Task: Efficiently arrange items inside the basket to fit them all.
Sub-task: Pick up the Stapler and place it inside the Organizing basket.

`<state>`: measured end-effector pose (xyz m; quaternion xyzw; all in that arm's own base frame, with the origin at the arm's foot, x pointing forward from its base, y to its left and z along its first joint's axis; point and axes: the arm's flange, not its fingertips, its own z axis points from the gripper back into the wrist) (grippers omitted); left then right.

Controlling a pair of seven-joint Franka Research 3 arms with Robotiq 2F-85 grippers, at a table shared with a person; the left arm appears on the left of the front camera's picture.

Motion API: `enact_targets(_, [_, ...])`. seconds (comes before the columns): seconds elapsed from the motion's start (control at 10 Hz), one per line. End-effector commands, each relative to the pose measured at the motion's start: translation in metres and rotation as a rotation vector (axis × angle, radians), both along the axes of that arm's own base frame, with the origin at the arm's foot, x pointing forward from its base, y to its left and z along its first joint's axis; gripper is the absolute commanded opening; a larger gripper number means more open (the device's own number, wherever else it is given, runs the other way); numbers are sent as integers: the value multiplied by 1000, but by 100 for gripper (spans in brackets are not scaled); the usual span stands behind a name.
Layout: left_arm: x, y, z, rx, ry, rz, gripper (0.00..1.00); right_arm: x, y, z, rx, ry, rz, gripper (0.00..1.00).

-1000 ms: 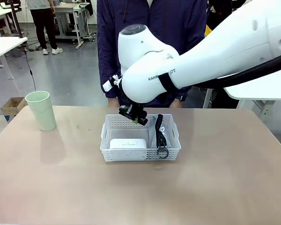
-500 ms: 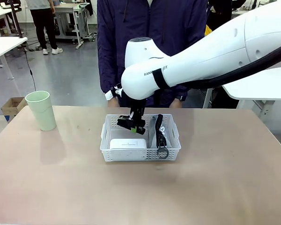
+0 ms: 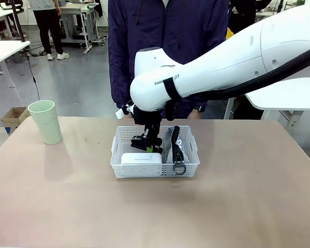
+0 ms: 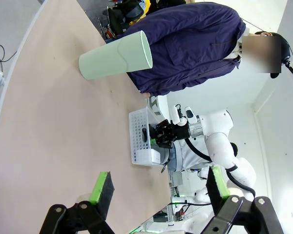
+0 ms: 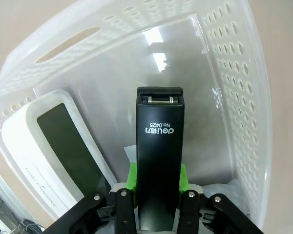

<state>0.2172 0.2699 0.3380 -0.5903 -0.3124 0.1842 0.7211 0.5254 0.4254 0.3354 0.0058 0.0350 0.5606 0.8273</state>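
The black stapler (image 5: 159,146), printed "deli No.0425", is pinched between the right gripper (image 5: 157,182) fingers at lower centre, inside the basket (image 5: 237,78), its rear end hidden. The left gripper (image 4: 158,187) fingers are spread.

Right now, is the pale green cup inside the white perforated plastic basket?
No, the pale green cup stands apart, left of the white perforated basket.

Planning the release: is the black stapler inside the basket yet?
Inside: right gripper holds the stapler within the basket walls, beside the white box. Touchdown unclear.

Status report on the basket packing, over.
Right end effector shut on stapler, low inside basket beside white box. Left end effector open, clear of basket. Cup outside on table.
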Motion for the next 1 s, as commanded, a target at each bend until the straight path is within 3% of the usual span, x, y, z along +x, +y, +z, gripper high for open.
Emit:
enact_targets(0.0, [-1,-8,1,-5,-33,9,100,7,4,6,-35,-21,11,37])
enact_targets(0.3, [-1,-8,1,-5,-33,9,100,8,5,6,-58,-13,20,37])
enact_targets(0.4, [-1,-8,1,-5,-33,9,100,7,5,6,-70,-9,20,73])
enact_targets(0.5, [-1,-8,1,-5,-33,9,100,7,6,6,-80,-16,33,95])
enact_targets(0.6, [-1,-8,1,-5,-33,9,100,7,6,6,-78,-13,35,100])
enact_targets(0.9, [-1,-8,1,-5,-33,9,100,7,7,6,-84,-22,33,100])
